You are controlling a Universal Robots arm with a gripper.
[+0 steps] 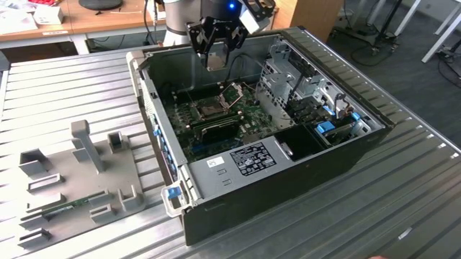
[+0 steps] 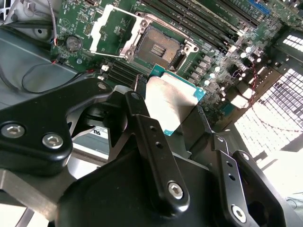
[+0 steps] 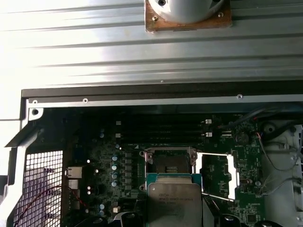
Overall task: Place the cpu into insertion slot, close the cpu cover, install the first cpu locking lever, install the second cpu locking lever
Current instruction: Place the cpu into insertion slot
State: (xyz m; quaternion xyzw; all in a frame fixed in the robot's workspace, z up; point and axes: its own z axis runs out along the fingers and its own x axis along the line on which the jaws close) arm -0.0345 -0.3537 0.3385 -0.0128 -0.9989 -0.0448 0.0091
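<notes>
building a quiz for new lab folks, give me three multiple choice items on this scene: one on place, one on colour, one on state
1. Where is the cpu relative to the motherboard? A) lying flat on it B) held above it in the gripper C) beneath it
2. What colour is the motherboard? A) red B) white C) green
3. The cpu cover is: A) swung open, insertion slot bare B) shut over the slot C) half shut on the cpu
Answers: B, the gripper clamps it above the board; C, green shows between the parts; A, the frame lies beside the empty slot.
</notes>
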